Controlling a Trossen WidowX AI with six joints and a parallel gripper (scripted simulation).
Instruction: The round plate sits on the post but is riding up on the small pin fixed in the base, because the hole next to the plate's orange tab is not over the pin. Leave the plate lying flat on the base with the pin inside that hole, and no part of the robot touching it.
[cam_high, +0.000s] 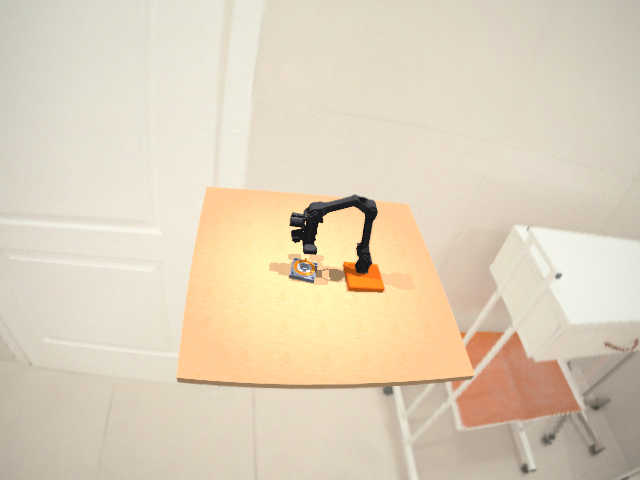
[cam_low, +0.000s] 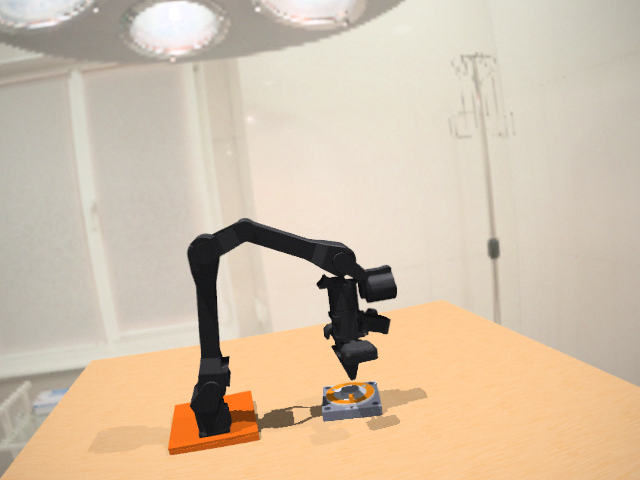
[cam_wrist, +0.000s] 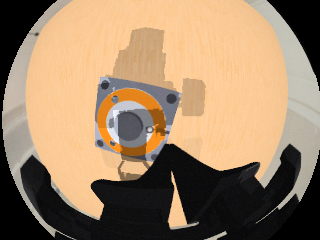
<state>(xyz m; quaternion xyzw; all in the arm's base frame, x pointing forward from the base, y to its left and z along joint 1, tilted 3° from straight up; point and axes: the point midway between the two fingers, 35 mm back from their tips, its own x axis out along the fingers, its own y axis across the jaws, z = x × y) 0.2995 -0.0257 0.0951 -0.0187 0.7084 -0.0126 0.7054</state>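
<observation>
My gripper (cam_low: 355, 373) hangs w/ fingers pressed together on nothing, just above the plate (cam_low: 351, 392), apart from it; orange tab (cam_wrist: 155, 122) lies nearest my tips.

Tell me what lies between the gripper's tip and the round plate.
Nothing: in the exterior view the shut gripper hangs just above the round plate with only open air between them. The wrist view hides the gap.
</observation>
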